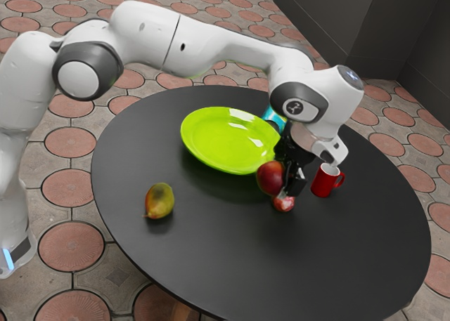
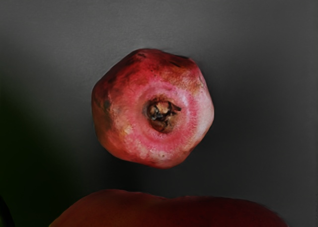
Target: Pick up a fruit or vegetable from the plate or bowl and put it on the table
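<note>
Holding the large red fruit aloft, with the gripper clamped on it, just beside the lime-green plate. Judged the picking done and the placing not: needed lowering onto the round dark table, then releasing and backing away. Had to mind the pomegranate, close below, as a likely bump or roll. Saw 1 mottled mango resting on the table, nearer the exterior view's left, and 1 red mug upright on the other side of the gripper. Noticed a cyan thing, too hidden to name. Took in round pinkish pavers set in grey, and dark walls behind.
</note>
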Controlling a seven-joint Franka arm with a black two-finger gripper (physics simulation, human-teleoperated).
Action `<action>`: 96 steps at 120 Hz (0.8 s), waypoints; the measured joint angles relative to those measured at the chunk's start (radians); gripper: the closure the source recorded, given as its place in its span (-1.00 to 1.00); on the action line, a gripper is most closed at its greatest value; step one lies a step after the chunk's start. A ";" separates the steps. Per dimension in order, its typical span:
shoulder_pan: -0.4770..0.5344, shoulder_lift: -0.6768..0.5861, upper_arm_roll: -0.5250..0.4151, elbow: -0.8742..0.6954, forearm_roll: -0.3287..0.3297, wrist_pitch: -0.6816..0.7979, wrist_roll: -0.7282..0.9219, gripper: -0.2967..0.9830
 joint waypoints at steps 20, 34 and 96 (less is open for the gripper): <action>0.002 0.001 0.002 0.001 -0.009 0.011 0.001 -0.49; 0.003 0.001 0.002 0.001 -0.011 0.015 0.001 -0.52; 0.283 -0.006 -0.176 0.347 0.130 -0.097 0.088 -0.54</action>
